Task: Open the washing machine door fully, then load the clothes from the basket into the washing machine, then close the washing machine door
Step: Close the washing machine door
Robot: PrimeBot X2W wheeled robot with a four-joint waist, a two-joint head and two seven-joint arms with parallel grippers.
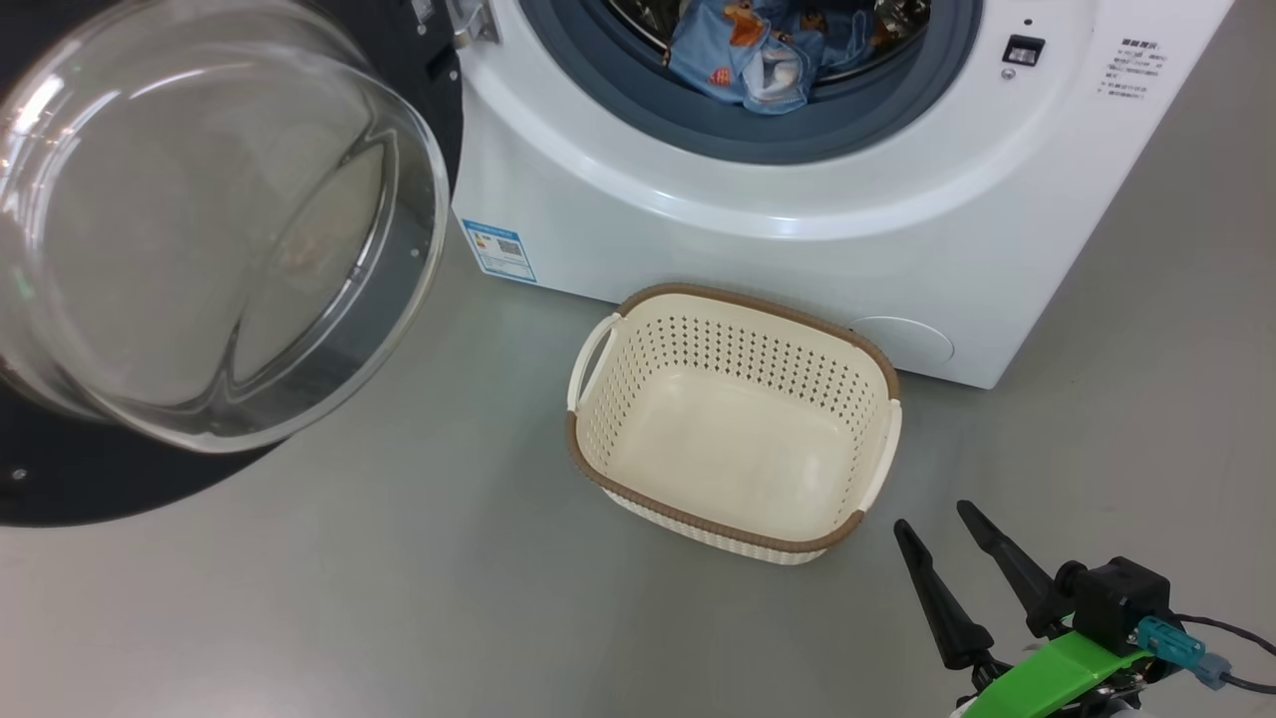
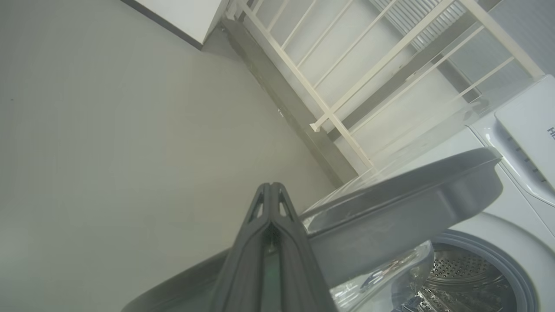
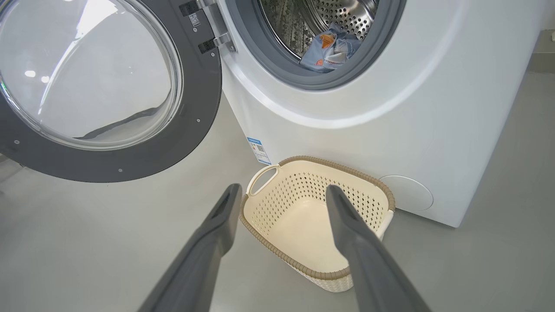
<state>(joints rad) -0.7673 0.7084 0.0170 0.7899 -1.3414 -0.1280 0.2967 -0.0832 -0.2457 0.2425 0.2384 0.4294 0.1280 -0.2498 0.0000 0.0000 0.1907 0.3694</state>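
The white washing machine stands with its round black door swung wide to the left, glass bulge facing me. Light-blue printed clothes lie inside the drum mouth, also seen as clothes in the right wrist view. The cream basket sits on the floor in front of the machine with nothing in it. My right gripper hovers open just right of the basket's near corner; in its own view the right gripper frames the basket. My left gripper is shut and empty, close beside the door's outer rim.
Grey floor spreads in front of the machine and around the basket. A cream railing and a wall stand behind the open door in the left wrist view. A blue label sticker marks the machine's lower left front.
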